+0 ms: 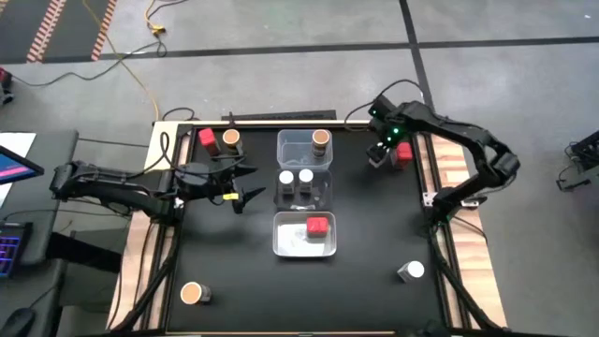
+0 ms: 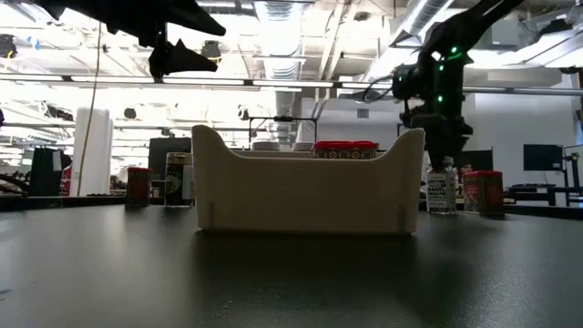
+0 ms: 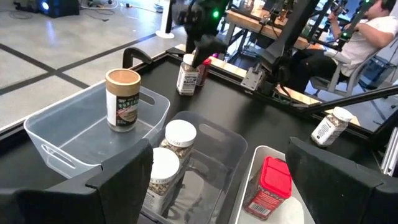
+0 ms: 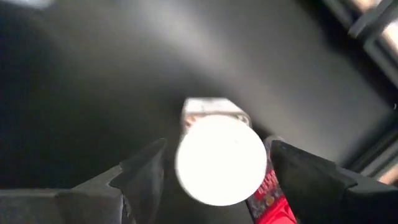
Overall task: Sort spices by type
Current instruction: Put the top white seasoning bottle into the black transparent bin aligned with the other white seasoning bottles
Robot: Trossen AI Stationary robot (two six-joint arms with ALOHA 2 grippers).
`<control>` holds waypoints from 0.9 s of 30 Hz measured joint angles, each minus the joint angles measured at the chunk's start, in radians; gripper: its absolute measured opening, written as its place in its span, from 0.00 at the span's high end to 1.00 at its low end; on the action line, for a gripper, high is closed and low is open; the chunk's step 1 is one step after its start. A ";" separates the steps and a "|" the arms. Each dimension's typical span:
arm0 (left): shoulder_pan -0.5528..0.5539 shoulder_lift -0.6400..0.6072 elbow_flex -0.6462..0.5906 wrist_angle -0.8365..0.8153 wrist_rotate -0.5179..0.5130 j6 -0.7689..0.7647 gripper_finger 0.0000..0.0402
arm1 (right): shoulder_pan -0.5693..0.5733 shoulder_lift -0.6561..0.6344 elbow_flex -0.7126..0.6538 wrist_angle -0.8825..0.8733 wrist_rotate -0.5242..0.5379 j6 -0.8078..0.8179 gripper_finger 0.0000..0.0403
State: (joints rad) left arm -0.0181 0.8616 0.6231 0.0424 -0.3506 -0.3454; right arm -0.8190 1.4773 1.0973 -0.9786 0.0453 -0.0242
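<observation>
My right gripper (image 4: 217, 165) is open at the far right of the table, pointing down, with a finger on either side of the round top of a white-topped spice jar (image 4: 221, 158). That jar stands on the table (image 2: 442, 187), with a red-topped jar (image 1: 403, 152) beside it. My left gripper (image 1: 245, 184) is open and empty, raised left of three bins. The far bin (image 1: 292, 142) holds a tan-topped jar (image 3: 122, 99). The middle bin (image 3: 217, 140) holds two white-topped jars (image 3: 180, 138). The near bin (image 1: 290, 239) holds a red-topped jar (image 3: 270, 186).
A red-topped jar (image 1: 207, 139) and a tan-topped jar (image 1: 230, 140) stand at the far left. Another tan-topped jar (image 1: 193, 293) is near left and a white-topped jar (image 1: 412, 271) near right. A person (image 3: 367, 31) sits beyond the table's right side.
</observation>
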 joint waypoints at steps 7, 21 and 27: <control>0.000 0.000 0.000 0.000 0.000 -0.011 0.12 | -0.001 0.086 0.000 -0.002 0.029 -0.014 0.23; 0.000 0.000 0.000 -0.003 0.000 -0.015 0.12 | 0.017 0.144 0.001 -0.015 0.029 -0.030 0.45; 0.000 0.000 0.000 -0.006 0.000 -0.015 0.12 | 0.023 0.100 0.025 -0.095 0.031 -0.029 0.45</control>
State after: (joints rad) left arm -0.0181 0.8616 0.6231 0.0360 -0.3504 -0.3602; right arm -0.7957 1.5776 1.1220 -1.0733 0.0760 -0.0535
